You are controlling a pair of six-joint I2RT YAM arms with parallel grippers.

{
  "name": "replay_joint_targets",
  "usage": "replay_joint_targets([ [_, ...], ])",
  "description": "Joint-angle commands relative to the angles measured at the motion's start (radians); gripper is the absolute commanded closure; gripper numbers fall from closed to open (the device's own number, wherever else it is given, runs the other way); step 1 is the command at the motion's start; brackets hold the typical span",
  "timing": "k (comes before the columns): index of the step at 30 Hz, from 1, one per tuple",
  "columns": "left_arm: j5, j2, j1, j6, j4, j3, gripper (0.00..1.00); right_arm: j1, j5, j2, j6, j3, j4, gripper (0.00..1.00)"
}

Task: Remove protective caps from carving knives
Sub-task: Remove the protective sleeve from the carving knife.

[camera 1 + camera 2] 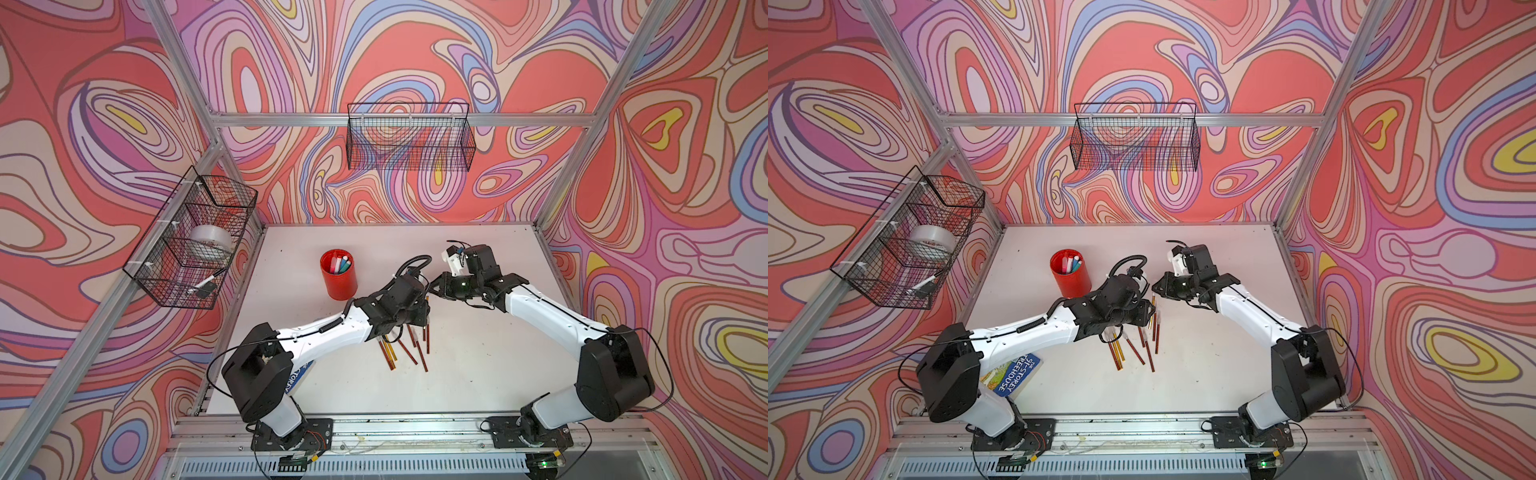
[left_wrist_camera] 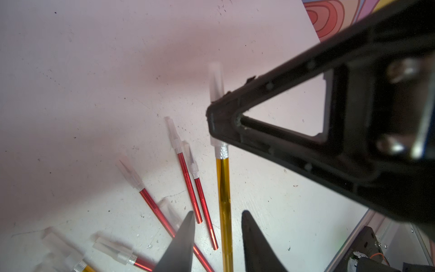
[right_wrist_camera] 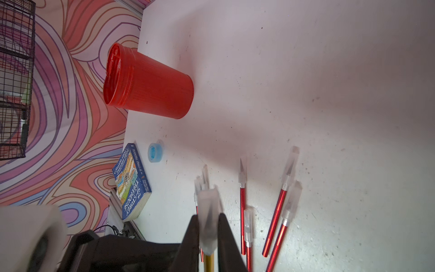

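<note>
Left wrist view: one yellow-handled carving knife (image 2: 224, 188) is held above the table (image 2: 94, 70). At least six more knives (image 2: 188, 183), red or yellow, lie under it, their tips in translucent whitish protective caps (image 2: 174, 134). The right gripper (image 3: 208, 214) is clamped on the held knife's cap (image 2: 216, 80). The left gripper (image 2: 218, 214) straddles its handle, fingers apart with gaps on both sides; the loose knives fan out beside it.
</note>
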Motion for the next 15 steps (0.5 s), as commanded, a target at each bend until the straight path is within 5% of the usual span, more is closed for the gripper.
replay_joint_targets([
  [1, -0.012, 0.018, 0.007, 0.010, -0.008, 0.037, 0.75, -0.003, -0.027, -0.007, 0.009, -0.006, 0.029, 1.00],
  [6, -0.010, 0.032, 0.008, 0.011, -0.006, 0.050, 0.91, -0.005, -0.036, -0.009, 0.014, -0.007, 0.035, 1.00],
  [15, -0.012, 0.042, 0.010, 0.005, -0.010, 0.056, 1.00, -0.004, -0.030, -0.011, 0.009, -0.004, 0.031, 1.00],
])
